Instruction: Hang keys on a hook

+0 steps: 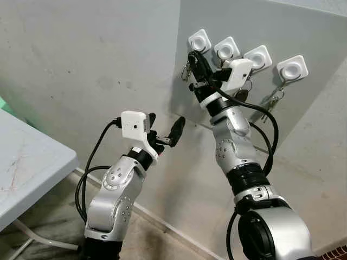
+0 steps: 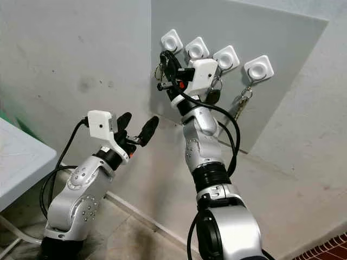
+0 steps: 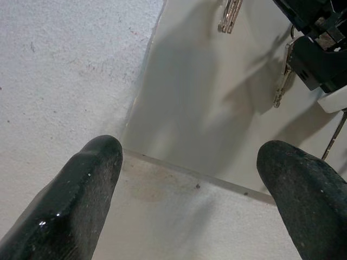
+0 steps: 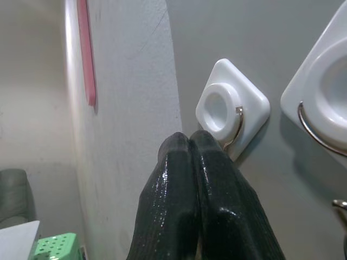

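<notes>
Just below the leftmost hook point(image 4: 232, 110), right gripper point(image 4: 188, 142) pinched tight, keys point(image 1: 187, 69) dangling beside it, left gripper point(image 1: 164, 130) spread wide, lower down.

Four white hooks point(image 1: 199, 40) with silver wire loops sit on a pale grey board point(image 1: 303, 32) against a speckled off-white wall point(image 1: 81, 54). The silver keys point(image 1: 272, 101) hang beside silver arms with black fingers point(image 3: 87, 189) (glossy in places). The tabletop point(image 1: 27, 162) is whitish.
</notes>
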Controlling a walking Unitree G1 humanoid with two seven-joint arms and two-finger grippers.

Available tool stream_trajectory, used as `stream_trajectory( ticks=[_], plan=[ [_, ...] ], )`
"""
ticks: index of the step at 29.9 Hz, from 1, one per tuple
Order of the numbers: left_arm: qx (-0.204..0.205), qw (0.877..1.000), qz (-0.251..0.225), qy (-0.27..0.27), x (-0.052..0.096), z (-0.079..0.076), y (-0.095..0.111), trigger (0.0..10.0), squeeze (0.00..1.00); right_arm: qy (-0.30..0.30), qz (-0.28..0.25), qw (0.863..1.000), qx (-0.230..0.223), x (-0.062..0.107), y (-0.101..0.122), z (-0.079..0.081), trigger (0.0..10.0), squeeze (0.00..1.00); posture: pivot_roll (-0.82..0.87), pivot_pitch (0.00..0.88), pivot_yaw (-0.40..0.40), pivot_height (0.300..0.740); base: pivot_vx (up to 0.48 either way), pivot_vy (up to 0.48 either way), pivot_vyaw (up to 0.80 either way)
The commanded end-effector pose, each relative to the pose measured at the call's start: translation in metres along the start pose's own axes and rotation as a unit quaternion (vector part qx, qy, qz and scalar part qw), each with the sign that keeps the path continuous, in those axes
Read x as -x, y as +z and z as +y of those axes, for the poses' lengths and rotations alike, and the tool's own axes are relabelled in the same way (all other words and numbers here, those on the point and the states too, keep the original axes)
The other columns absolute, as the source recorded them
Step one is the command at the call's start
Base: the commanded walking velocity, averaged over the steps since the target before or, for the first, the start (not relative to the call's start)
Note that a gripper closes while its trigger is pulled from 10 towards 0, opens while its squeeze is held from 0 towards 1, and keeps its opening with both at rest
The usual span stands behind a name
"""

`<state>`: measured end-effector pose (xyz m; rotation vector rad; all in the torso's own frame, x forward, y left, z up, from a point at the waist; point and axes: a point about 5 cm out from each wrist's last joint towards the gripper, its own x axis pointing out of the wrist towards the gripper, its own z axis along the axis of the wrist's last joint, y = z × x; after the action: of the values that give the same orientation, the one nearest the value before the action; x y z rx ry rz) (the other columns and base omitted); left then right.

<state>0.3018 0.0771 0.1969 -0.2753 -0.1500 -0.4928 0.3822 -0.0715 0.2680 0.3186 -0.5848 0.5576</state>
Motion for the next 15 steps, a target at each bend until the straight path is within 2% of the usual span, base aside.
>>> stream_trajectory(
  ticks=[1,15],
  plan=[
    [0.003,1.0,-0.004,-0.001,0.0005,-0.0022,0.0025,10.0,0.0,-0.006,-0.015,1.0,-0.008,-0.0045,0.0072,-0.0025,10.0,0.0,0.01,0.049,-0.073,0.74,0.0,0.0,0.0],
    [0.007,1.0,-0.006,0.002,0.0005,-0.0018,0.0032,10.0,0.0,-0.023,-0.009,0.999,-0.045,-0.0016,0.0021,-0.0034,10.0,0.0,0.01,0.051,-0.072,0.74,0.0,0.0,0.0]
  ],
)
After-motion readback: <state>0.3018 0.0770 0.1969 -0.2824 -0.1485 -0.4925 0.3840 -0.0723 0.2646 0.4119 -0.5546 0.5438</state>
